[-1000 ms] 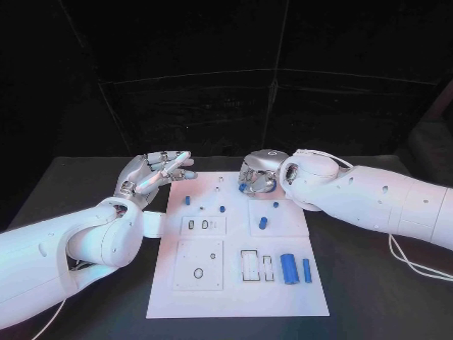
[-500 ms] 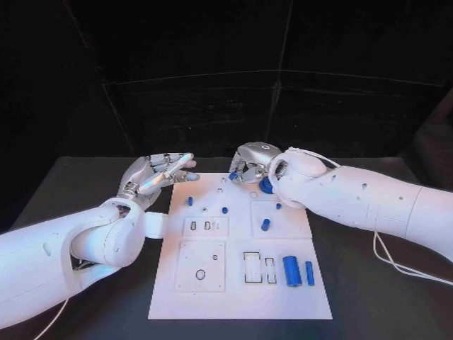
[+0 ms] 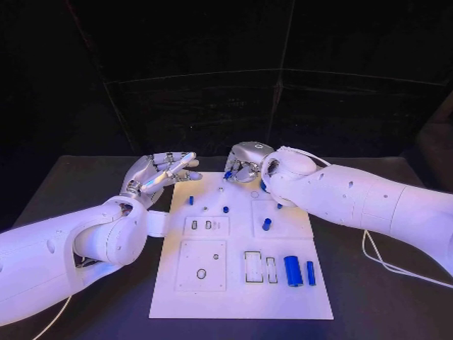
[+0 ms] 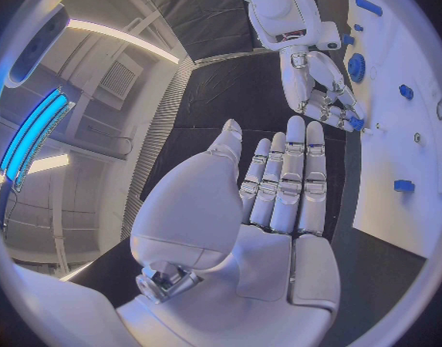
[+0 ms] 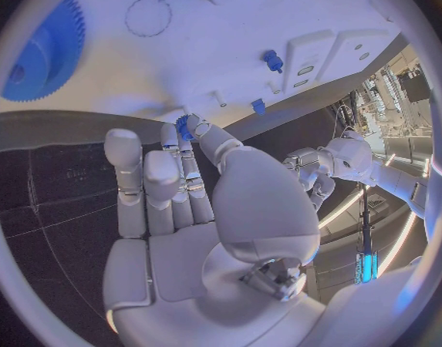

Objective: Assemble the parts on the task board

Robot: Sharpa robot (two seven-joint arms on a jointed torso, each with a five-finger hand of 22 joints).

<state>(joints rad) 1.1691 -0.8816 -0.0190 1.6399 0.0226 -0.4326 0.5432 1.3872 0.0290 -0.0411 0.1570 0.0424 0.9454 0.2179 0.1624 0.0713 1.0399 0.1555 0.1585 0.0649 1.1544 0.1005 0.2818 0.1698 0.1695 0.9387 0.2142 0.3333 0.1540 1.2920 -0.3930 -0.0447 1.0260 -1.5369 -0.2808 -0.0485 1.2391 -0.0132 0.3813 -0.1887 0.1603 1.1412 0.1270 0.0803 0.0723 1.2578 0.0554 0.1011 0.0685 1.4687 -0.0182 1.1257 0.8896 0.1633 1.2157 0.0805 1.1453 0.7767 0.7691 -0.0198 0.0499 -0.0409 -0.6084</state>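
From my head camera, the white board (image 3: 242, 248) lies flat at the middle of the matte black table (image 3: 64, 184), with bare table on both sides of it and along its near edge; I can read no writing or label on it. Small blue parts sit on it: two upright-lying cylinders (image 3: 293, 270) near its right near corner, a short peg (image 3: 266, 224) at mid-board, and smaller pegs (image 3: 226, 210) farther up. Shallow rectangular recesses (image 3: 252, 266) and an oval slot (image 3: 201, 273) are cut into its smooth face. My left hand (image 3: 161, 172) hovers off the board's far left corner, fingers straight and spread, holding nothing. My right hand (image 3: 245, 164) hangs over the far edge, fingers curled down around a small blue piece (image 3: 230, 173). In the left wrist view, my left hand's (image 4: 278, 185) silver fingers lie straight and side by side over black table, the board's (image 4: 413, 185) edge just beside them, and the right hand (image 4: 322, 92) pinches a blue bit beyond. In the right wrist view, my right hand (image 5: 182, 185) pinches the blue piece (image 5: 184, 125) at its fingertips just off the board's (image 5: 231, 46) edge, near a toothed blue gear (image 5: 42, 50).
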